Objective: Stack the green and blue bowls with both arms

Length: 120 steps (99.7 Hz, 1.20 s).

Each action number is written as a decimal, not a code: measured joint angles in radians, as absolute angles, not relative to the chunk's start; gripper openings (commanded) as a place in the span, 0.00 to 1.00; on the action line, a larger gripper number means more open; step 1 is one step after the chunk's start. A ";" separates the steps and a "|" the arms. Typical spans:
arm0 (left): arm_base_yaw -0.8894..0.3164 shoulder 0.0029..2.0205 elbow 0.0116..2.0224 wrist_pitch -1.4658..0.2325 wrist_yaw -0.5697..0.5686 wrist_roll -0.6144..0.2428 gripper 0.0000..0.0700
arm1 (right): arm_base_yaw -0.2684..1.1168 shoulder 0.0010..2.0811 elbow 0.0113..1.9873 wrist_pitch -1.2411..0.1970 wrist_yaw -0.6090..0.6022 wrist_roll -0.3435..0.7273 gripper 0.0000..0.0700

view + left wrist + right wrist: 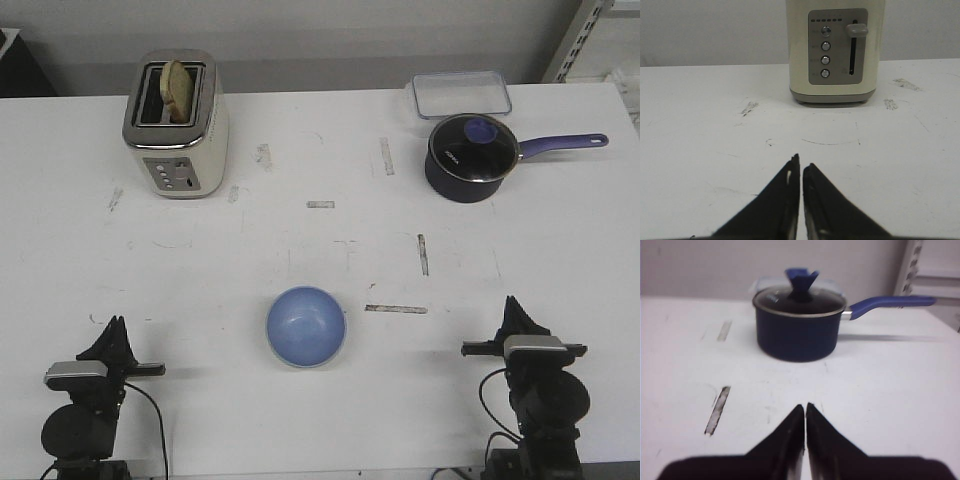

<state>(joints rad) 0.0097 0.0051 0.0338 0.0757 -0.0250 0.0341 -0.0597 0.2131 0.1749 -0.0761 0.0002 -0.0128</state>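
- Near the front edge of the white table (pixel 320 250), midway between the two arms, you see the blue bowl (pixel 306 325) sitting upright with its open side up. A thin pale rim shows along its lower right edge; you cannot tell whether this is the green bowl beneath it.
- At the front left corner, the left gripper (pixel 113 330) is raised above the table with its jaws pressed together and nothing between them. In the left wrist view, the fingertips (pixel 801 167) meet at a narrow seam above bare table.
- At the front right corner, the right gripper (pixel 516 308) is likewise closed on nothing. In the right wrist view, its fingertips (pixel 805 409) touch.
- Both grippers sit well apart from the blue bowl.
- At the back left, you see a cream toaster (pixel 176 125) with a slice of bread (pixel 180 90) standing in one slot.
- At the back right, a dark navy saucepan (pixel 472 160) with a glass lid stands, its purple handle (pixel 562 145) pointing right. A clear plastic container (pixel 461 95) lies just behind it.
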 measured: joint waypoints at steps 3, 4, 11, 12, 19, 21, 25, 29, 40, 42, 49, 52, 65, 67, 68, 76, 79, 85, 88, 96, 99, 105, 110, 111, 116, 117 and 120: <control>0.010 0.005 0.034 0.076 -0.025 0.034 0.00 | -0.063 0.187 0.152 -0.067 -0.001 -0.004 0.00; 0.010 0.005 0.034 0.076 -0.025 0.034 0.00 | -0.064 0.178 0.145 -0.066 -0.002 -0.001 0.00; 0.010 0.005 0.034 0.076 -0.025 0.034 0.00 | -0.066 0.114 0.093 -0.066 -0.004 0.009 0.00; 0.010 0.005 0.034 0.076 -0.025 0.034 0.00 | -0.066 0.105 0.085 -0.066 -0.005 0.009 0.00; 0.010 0.005 0.034 0.075 -0.025 0.034 0.00 | -0.066 0.031 0.033 -0.069 -0.006 0.017 0.00; 0.010 0.006 0.034 0.075 -0.025 0.034 0.00 | -0.066 0.011 0.019 -0.069 -0.006 0.023 0.00; 0.010 0.005 0.034 0.076 -0.025 0.034 0.00 | -0.066 -0.001 0.015 -0.090 -0.004 0.032 0.00; 0.010 0.005 0.034 0.078 -0.025 0.034 0.00 | -0.066 0.002 0.015 -0.080 -0.003 0.038 0.00; 0.010 0.006 0.034 0.081 -0.025 0.034 0.00 | -0.067 0.003 0.015 -0.084 -0.001 0.047 0.00; 0.010 0.006 0.034 0.083 -0.025 0.034 0.00 | -0.067 0.003 0.015 -0.081 -0.001 0.048 0.00; 0.010 0.006 0.034 0.084 -0.025 0.034 0.00 | -0.067 0.002 0.015 -0.075 0.000 0.050 0.00; 0.010 0.005 0.034 0.084 -0.025 0.034 0.00 | -0.067 0.002 0.015 -0.072 0.000 0.050 0.00; 0.010 0.006 0.034 0.084 -0.025 0.034 0.00 | -0.067 0.002 0.015 -0.060 0.000 0.050 0.00; 0.010 0.006 0.034 0.084 -0.025 0.034 0.00 | -0.067 0.002 0.015 -0.060 0.000 0.050 0.00; 0.010 0.006 0.034 0.084 -0.025 0.034 0.00 | -0.067 0.002 0.015 -0.060 0.000 0.050 0.00; 0.010 0.006 0.034 0.084 -0.025 0.034 0.00 | -0.067 0.002 0.015 -0.060 0.000 0.050 0.00; 0.010 0.005 0.034 0.084 -0.025 0.034 0.00 | -0.067 0.002 0.015 -0.060 0.000 0.051 0.00; 0.010 0.005 0.034 0.084 -0.025 0.034 0.00 | -0.067 0.002 0.015 -0.060 0.000 0.051 0.00; 0.010 0.006 0.034 0.084 -0.025 0.034 0.00 | -0.067 0.002 0.015 -0.060 0.000 0.050 0.00; 0.010 0.005 0.034 0.084 -0.025 0.034 0.00 | -0.067 0.002 0.015 -0.060 0.000 0.050 0.00; 0.010 0.006 0.034 0.084 -0.025 0.034 0.00 | -0.067 0.002 0.015 -0.060 0.000 0.051 0.00; 0.010 0.005 0.034 0.084 -0.025 0.034 0.00 | -0.067 0.002 0.015 -0.060 0.000 0.051 0.00; 0.010 0.006 0.033 0.084 -0.025 0.034 0.00 | -0.067 0.002 0.015 -0.060 0.000 0.050 0.00; 0.010 0.006 0.034 0.084 -0.025 0.034 0.00 | -0.067 0.002 0.015 -0.060 0.000 0.051 0.00; 0.010 0.006 0.034 0.084 -0.025 0.034 0.00 | -0.067 0.002 0.015 -0.060 0.000 0.051 0.00; 0.010 0.006 0.034 0.084 -0.025 0.034 0.00 | -0.067 0.002 0.015 -0.060 0.000 0.051 0.00; 0.010 0.005 0.034 0.084 -0.025 0.034 0.00 | -0.067 0.002 0.015 -0.060 0.000 0.051 0.00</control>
